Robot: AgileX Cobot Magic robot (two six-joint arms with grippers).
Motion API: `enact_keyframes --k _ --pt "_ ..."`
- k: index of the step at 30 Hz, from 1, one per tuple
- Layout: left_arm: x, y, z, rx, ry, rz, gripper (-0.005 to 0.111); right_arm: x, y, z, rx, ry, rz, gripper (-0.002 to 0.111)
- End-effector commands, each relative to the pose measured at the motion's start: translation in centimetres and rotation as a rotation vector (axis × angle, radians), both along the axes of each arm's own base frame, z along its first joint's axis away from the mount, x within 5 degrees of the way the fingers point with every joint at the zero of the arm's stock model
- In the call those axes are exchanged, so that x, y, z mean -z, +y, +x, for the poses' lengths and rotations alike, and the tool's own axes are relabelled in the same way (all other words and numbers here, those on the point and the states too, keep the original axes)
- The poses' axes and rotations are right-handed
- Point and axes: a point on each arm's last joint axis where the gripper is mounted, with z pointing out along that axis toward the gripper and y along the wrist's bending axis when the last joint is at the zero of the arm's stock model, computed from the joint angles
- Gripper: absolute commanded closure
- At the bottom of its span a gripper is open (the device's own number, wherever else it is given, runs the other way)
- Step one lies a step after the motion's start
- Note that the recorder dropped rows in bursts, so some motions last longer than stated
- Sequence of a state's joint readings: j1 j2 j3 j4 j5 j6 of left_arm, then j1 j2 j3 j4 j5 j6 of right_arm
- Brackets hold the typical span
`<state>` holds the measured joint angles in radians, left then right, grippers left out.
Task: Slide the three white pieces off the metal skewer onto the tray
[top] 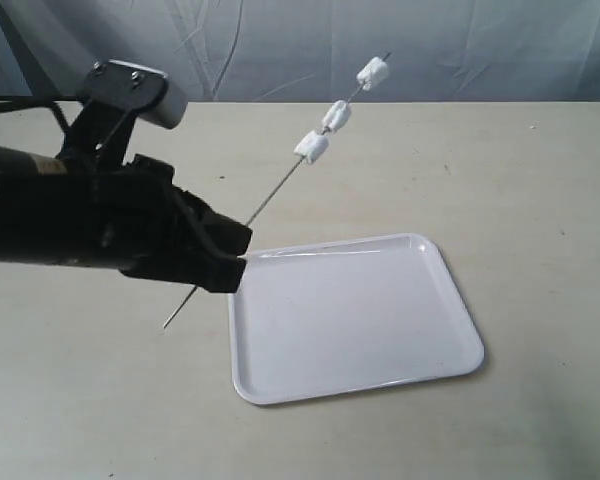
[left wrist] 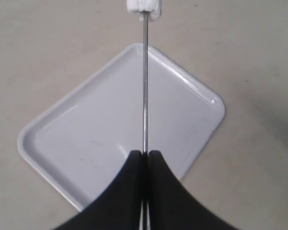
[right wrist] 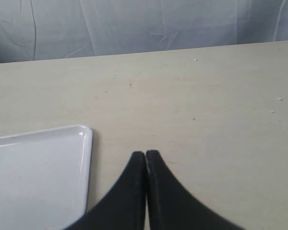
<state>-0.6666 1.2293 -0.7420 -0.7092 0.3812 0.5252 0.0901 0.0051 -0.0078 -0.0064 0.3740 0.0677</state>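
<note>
My left gripper is shut on the metal skewer, which slants up and away from it above the table. The three white pieces sit along its upper half: one lowest, one in the middle, one near the tip. In the left wrist view the skewer runs straight out from the left gripper over the tray, and only the nearest white piece shows. The white tray lies flat on the table. The right gripper is shut on nothing, beside the tray's corner.
The tan table stretches around the tray. A grey cloth backdrop hangs along the far edge. The left arm's black body and its camera housing fill the left side of the exterior view. The right arm is out of the exterior view.
</note>
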Motion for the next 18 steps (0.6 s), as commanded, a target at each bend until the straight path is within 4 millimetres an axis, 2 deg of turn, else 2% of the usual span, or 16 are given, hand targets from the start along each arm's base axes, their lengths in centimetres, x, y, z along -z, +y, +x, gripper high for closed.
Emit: enact_keyframes --k 1,8,14,18 --pt "1.0 1.2 -1.7 -0.092 0.092 -0.089 0.107 0.1 0.0 0.0 -0.005 -0.011 -0.004 0.109" --pt "4.1 2.6 -3.9 -0.183 0.258 -0.151 0.107 0.1 0.0 0.0 -0.005 -0.009 -0.003 0.109" --pt "5.9 3.0 -5.0 -0.230 0.361 -0.216 0.107 0.1 0.0 0.0 -0.005 -0.009 -0.003 0.109" --pt "6.6 3.2 -5.3 -0.247 0.366 -0.244 0.107 -0.7 -0.1 0.2 -0.006 -0.105 -0.065 0.109"
